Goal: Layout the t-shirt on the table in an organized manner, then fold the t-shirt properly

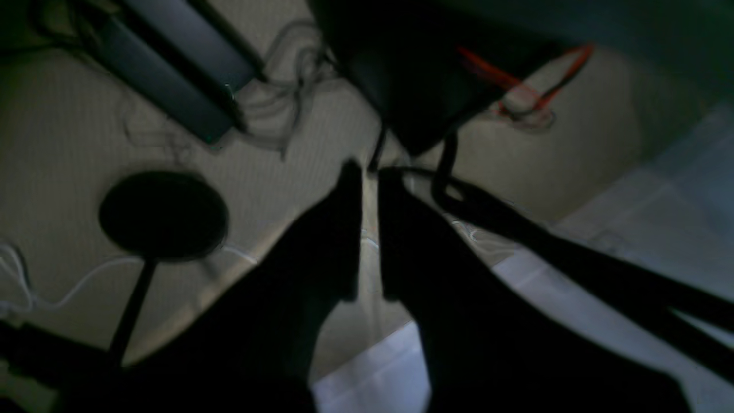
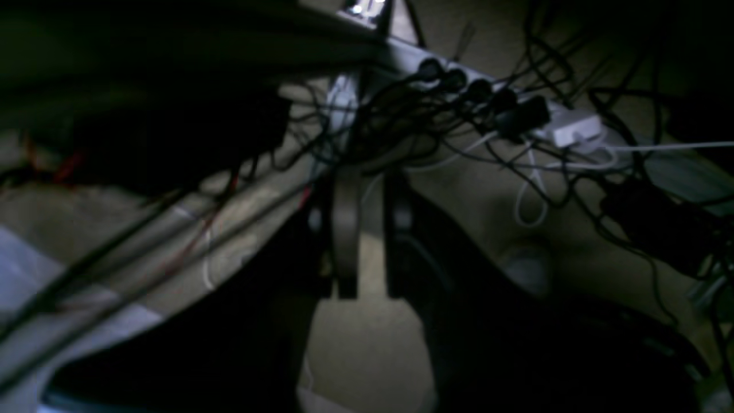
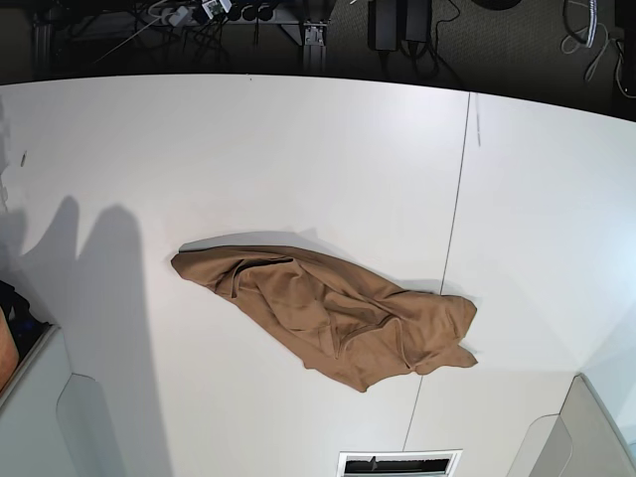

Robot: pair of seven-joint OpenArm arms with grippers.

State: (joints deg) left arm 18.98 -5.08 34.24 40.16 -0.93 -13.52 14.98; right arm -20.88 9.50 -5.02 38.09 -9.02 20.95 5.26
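Observation:
The tan-brown t-shirt (image 3: 328,313) lies crumpled in a long diagonal heap near the middle of the white table (image 3: 298,149); its sleeves and tag are hidden in the folds. No arm appears in the base view, only shadows at the left. In the left wrist view, my left gripper (image 1: 370,172) hangs over the table's edge (image 1: 573,298) and the floor, its dark fingers a narrow gap apart with nothing between them. In the right wrist view, my right gripper (image 2: 371,178) likewise stands slightly open and empty above the floor, a strip of table (image 2: 34,275) at lower left.
A thin dark seam (image 3: 452,248) crosses the table under the right part of the shirt. Beyond the far edge the floor holds a power strip with tangled cables (image 2: 487,92), a round black stand base (image 1: 163,215) and red wires (image 1: 516,80). A vent slot (image 3: 397,463) sits at the near edge.

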